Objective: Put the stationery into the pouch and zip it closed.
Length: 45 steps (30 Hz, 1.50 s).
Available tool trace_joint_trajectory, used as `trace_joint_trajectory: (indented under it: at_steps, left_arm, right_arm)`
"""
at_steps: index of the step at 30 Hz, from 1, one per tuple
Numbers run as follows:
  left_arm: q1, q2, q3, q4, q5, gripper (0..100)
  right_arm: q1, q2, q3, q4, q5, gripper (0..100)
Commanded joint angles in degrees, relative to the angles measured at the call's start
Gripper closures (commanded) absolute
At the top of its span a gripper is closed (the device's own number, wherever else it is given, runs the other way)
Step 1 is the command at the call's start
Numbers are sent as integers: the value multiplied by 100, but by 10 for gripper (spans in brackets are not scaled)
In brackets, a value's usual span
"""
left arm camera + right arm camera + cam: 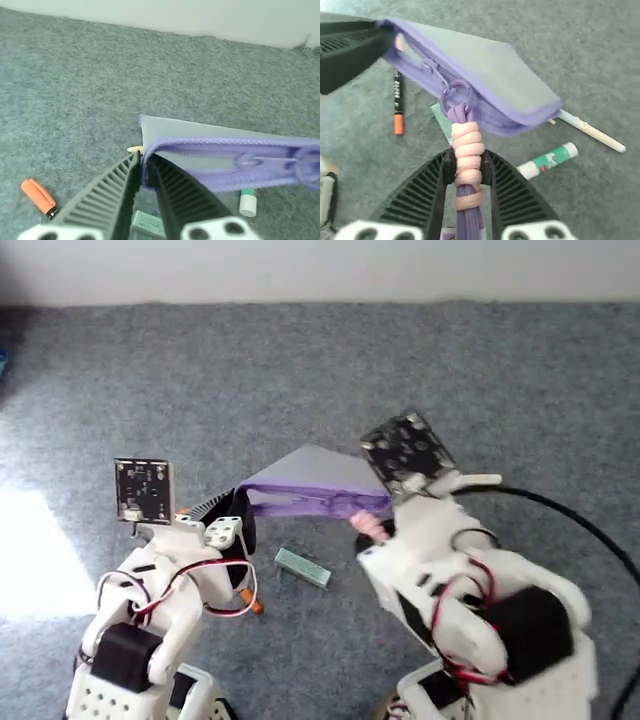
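The left gripper [142, 160] had its fingers pinched shut on one end of the purple pouch [485, 75], held above the surface [300, 360]. The right gripper [467, 160] clamped the pink zipper cord [466, 145]. The left grip caught only an edge, so a hard tug could have pulled the pouch free. The marker [398, 102], pen [592, 132], glue stick [547, 160] and eraser [302, 567] lay outside it.

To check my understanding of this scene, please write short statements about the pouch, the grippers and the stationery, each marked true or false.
1. The left gripper is shut on an end of the pouch. True.
2. The right gripper holds the glue stick. False: it grips the cord on the zip.
3. The white pen is inside the pouch. False: it lies on the carpet.
4. The marker has an orange end. True.
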Motion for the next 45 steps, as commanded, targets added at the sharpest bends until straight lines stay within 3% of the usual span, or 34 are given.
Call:
trace_joint_trajectory:
  at_steps: [1,8,15,25,34,45]
  left_arm:
    - [-202,26,-207,229,-53,987]
    - [-202,26,-558,695,-62,987]
    - [-211,-9,-593,835,-510,987]
    - [-158,35,-699,747,-545,981]
    - [-149,35,-259,220,-545,809]
    - [378,44,303,-448,-536,833]
  right_arm:
    - [681,-479,132,189,185,991]
    - [1710,-927,316,189,185,991]
    - [2404,-989,325,198,158,991]
    - [2264,-998,325,207,141,991]
    - [1587,-998,325,207,149,991]
    - [1560,-998,325,207,149,991]
